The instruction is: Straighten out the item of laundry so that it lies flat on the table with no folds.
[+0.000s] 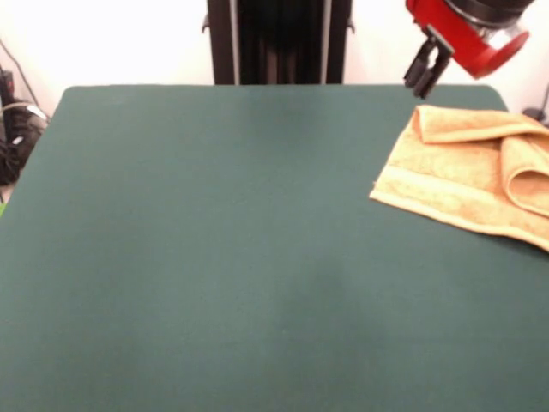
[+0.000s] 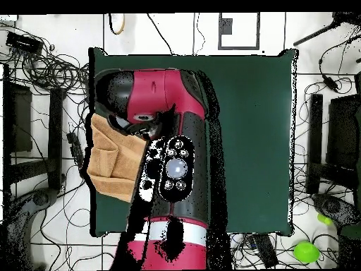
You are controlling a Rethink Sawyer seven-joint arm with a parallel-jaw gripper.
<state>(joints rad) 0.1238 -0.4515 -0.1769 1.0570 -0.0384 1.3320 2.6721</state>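
My gripper (image 1: 423,73) hangs high over the worktop (image 1: 214,257), about midway in depth and towards the right in the front view, with nothing in it; its dark fingers point down and sit close together, but I cannot tell from either view how far apart they really are. The towel (image 1: 463,176) lies below and slightly right of the gripper, on the right side of the worktop near the far edge, running off the right side of that view. Its far left corner only lines up with my fingertips in the front view, apart from them. The towel is not flat: a layer is folded over along its far edge, and a rolled fold rises at its right part. In the overhead view my arm covers at most a little of it, and the towel (image 2: 113,162) shows at the worktop's edge, partly overhanging it. I judge that the coming move turns on dropping onto that folded far corner and drawing it outward.
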